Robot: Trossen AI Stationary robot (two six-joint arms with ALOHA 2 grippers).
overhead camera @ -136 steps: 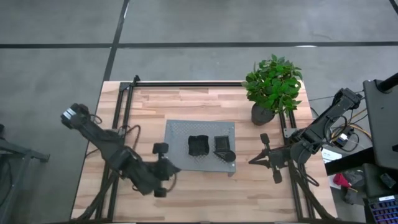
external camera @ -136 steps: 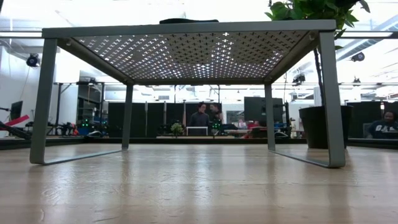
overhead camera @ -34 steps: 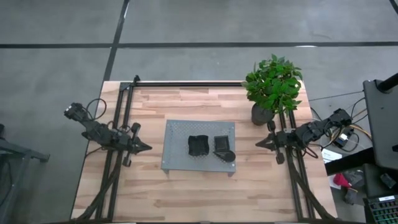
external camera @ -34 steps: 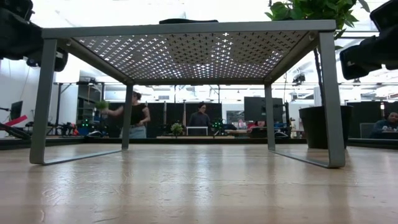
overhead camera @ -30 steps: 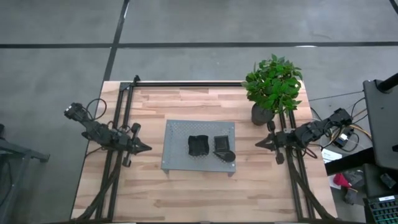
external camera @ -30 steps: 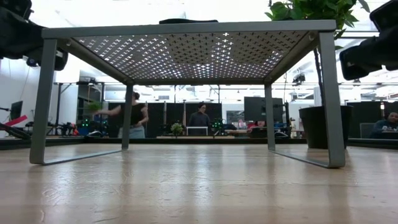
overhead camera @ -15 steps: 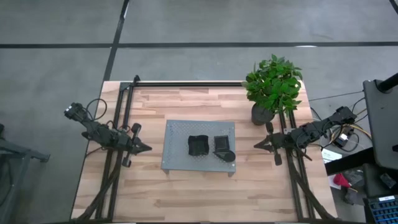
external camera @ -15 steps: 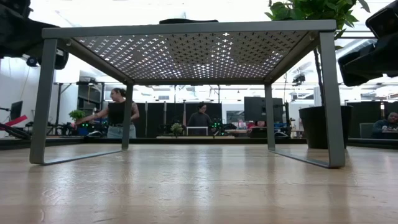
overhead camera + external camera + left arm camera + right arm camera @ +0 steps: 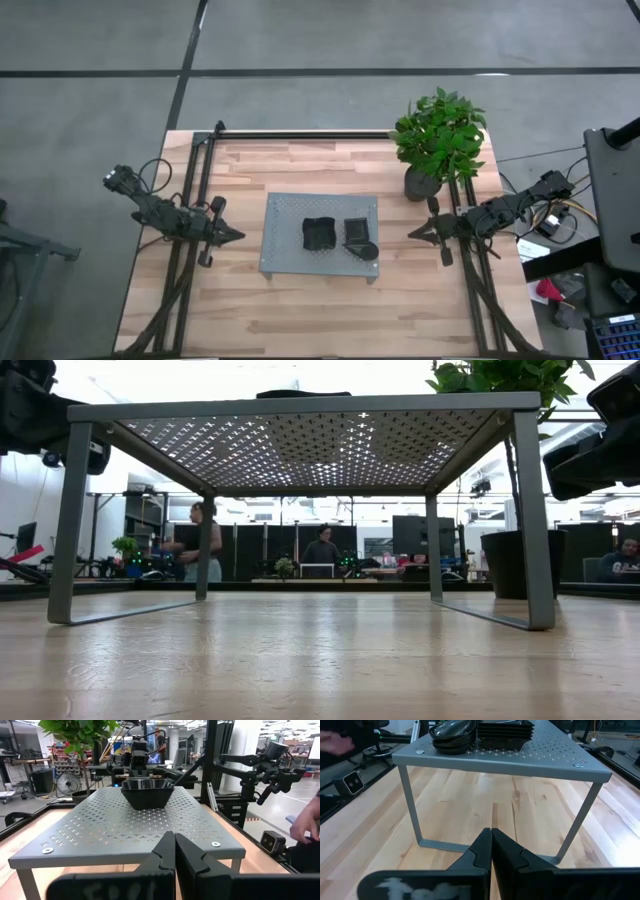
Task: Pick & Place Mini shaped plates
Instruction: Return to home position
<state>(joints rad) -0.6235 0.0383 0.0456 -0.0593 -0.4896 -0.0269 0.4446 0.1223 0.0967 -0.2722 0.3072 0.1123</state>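
Our left claw (image 9: 236, 238) has its fingers pressed together and holds nothing. It now sits at the left edge of the tabletop (image 9: 300, 310), pulled back from the spot by the shelf's front corner where it hung a few seconds ago. Our right claw (image 9: 412, 234) is likewise closed and empty. It was shut then too, and has drawn in a little to the right edge, just in front of the plant (image 9: 438, 135). In the last second neither arm has shifted by more than a trace.

Between the claws, well apart from both, the mini shaped plates (image 9: 319, 234) rest on the grey perforated shelf (image 9: 285, 215). They make three dark stacks: a wavy one, a square one (image 9: 357, 230) beside it, and a teardrop one (image 9: 366, 250) at the front. These stacks have not moved. We see no plate on the wood, so we judge the sorting finished and the arms as good as parked.
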